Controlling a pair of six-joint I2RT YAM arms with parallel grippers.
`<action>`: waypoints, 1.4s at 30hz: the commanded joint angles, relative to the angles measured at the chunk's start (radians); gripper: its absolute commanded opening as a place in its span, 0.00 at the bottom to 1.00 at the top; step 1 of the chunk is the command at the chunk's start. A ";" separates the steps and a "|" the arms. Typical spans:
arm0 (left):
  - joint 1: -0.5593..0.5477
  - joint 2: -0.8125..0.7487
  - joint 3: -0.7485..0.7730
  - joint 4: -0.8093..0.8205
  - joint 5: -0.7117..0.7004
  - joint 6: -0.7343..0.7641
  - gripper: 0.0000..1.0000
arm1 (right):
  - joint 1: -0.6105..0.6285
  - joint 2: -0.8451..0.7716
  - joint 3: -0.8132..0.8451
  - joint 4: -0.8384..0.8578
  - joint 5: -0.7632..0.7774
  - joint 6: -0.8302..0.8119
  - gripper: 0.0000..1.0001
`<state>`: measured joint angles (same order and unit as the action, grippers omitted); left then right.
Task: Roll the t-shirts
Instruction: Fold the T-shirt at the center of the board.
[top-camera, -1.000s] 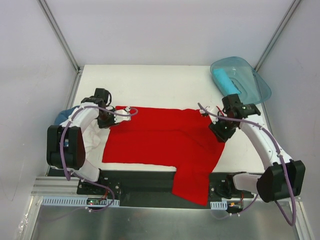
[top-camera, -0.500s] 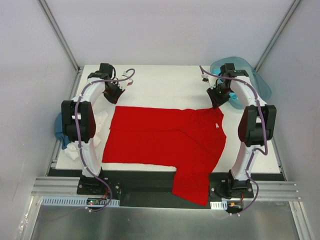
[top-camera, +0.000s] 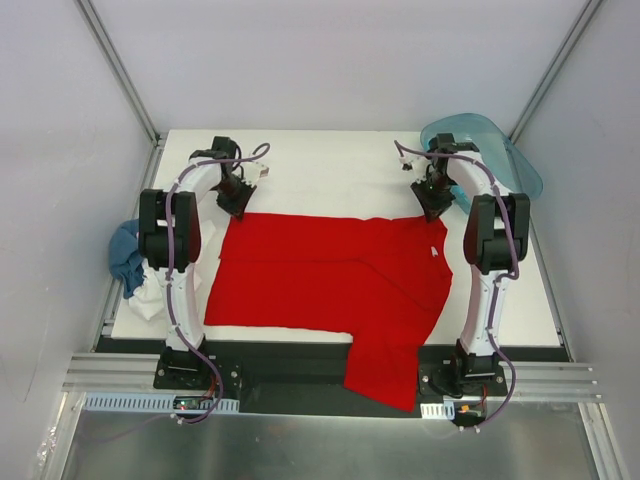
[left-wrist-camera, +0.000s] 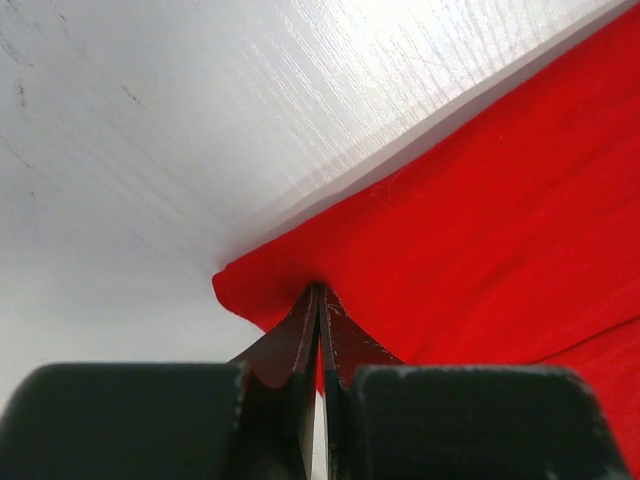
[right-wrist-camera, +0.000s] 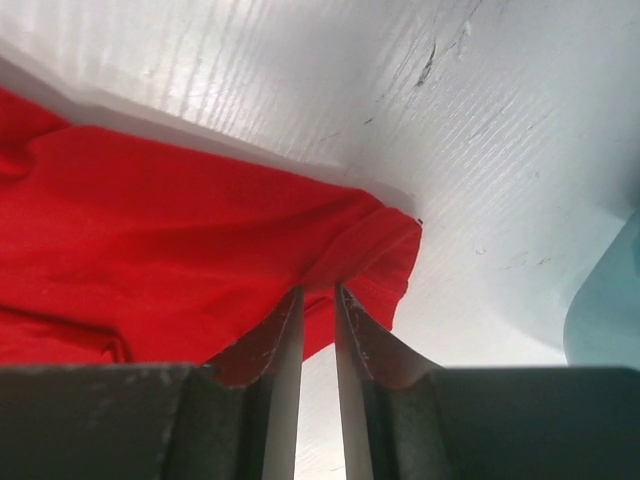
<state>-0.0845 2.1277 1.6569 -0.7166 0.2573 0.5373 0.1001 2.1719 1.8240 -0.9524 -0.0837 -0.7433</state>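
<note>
My left pincer (left-wrist-camera: 318, 300) pinches the far left corner of the red t-shirt (top-camera: 330, 280), spread flat on the worktop (top-camera: 320, 165). My right pincer (right-wrist-camera: 318, 292) straddles the far right corner, jaws barely apart; I cannot tell if it grips. Holding both corners should keep the roll even.

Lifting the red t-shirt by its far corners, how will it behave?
Probably floppy: the red t-shirt puckers where the left end effector pinches its corner. Likely sags between grips; the part overhanging the table edge may drag.

Bare counter (top-camera: 330, 170) lies open beyond the red t-shirt (top-camera: 320, 275); the teal tub (top-camera: 515, 170) obstructs the far-right corner.
</note>
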 joint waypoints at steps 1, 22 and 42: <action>-0.004 0.017 0.037 -0.029 0.000 -0.054 0.00 | 0.024 0.026 0.041 0.013 0.106 0.044 0.19; -0.003 -0.020 -0.083 -0.032 -0.079 -0.112 0.00 | 0.019 -0.007 0.101 0.033 0.162 0.035 0.10; -0.006 -0.025 -0.098 -0.030 -0.075 -0.120 0.00 | 0.122 0.097 0.164 -0.003 0.321 0.004 0.22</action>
<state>-0.0856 2.1048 1.5871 -0.6926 0.2043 0.4335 0.2306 2.2604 1.9926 -0.9054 0.1486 -0.7216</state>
